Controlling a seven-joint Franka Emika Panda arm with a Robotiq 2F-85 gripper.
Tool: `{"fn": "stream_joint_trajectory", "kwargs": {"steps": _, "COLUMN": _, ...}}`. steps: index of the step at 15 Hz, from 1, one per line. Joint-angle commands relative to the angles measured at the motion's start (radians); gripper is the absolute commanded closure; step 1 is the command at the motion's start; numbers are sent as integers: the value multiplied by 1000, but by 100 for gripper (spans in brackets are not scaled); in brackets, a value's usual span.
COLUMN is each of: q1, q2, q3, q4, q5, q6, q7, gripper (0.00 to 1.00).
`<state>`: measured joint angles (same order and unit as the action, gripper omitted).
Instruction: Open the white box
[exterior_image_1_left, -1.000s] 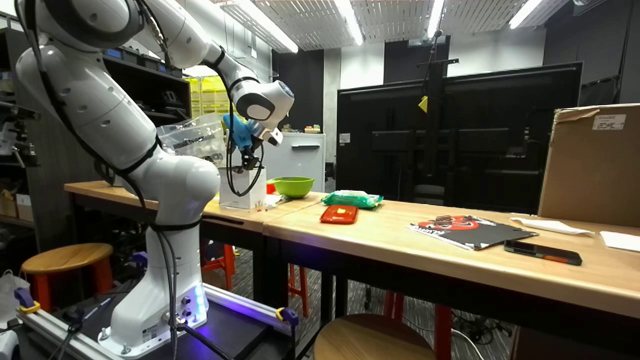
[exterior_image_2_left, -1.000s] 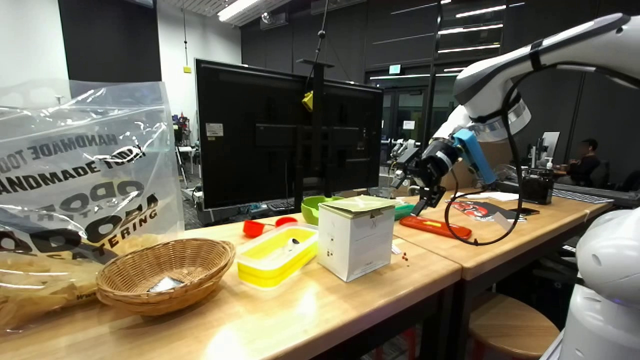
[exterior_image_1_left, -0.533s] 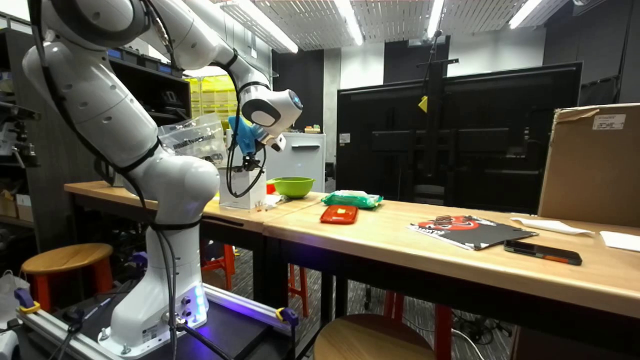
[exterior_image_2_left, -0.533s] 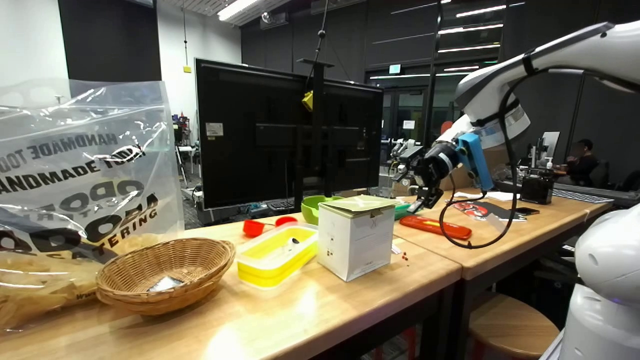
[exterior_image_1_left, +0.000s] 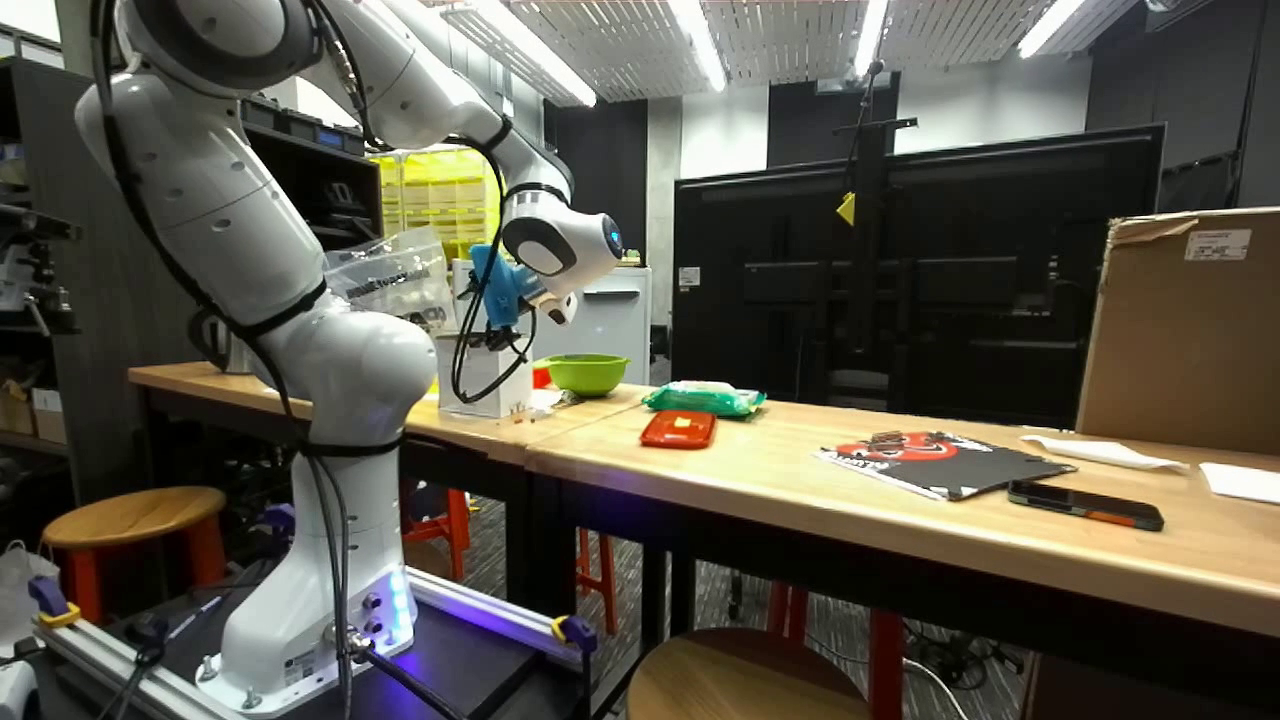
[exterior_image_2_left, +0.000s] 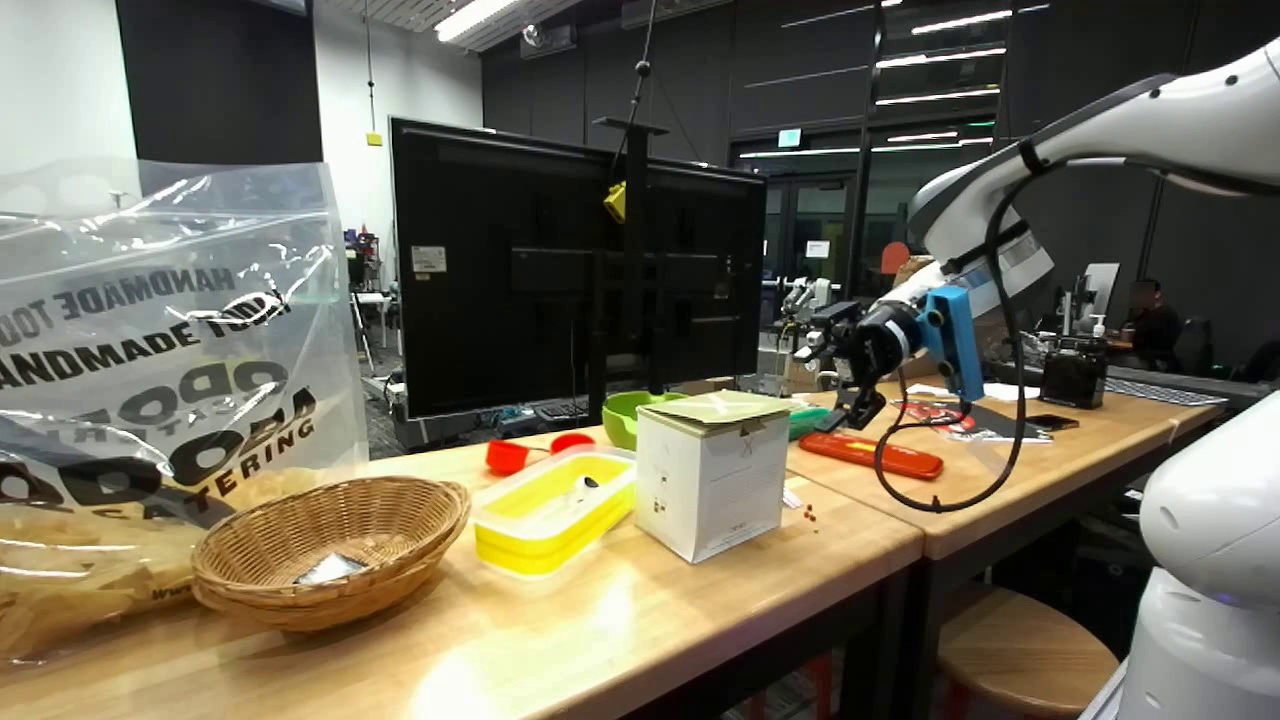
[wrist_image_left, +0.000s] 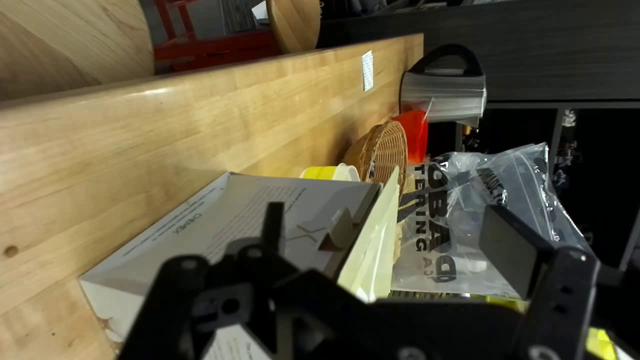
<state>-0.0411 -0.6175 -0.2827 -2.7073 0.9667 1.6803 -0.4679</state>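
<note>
Fingers (wrist_image_left: 512, 250) stand spread wide, the white box (exterior_image_2_left: 712, 480) upright ahead of them, near but apart.

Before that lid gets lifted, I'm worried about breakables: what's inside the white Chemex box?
Any contents are hidden: the pale green lid lies over the top of the white Chemex box. The wrist view shows a small tab at the lid's edge.

White arm (exterior_image_1_left: 362, 365), black pincer (wrist_image_left: 393, 236)
</note>
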Motion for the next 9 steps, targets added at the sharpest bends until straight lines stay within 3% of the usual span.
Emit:
{"fn": "stream_joint_trajectory", "kwargs": {"steps": 1, "q1": -39, "q2": 68, "q3": 14, "q4": 26, "q5": 39, "q6": -73, "q7": -49, "gripper": 0}}
{"fn": "stream_joint_trajectory", "kwargs": {"steps": 9, "q1": -75, "q2": 163, "q3": 24, "q4": 73, "q5": 66, "q6": -140, "q7": -100, "gripper": 0}}
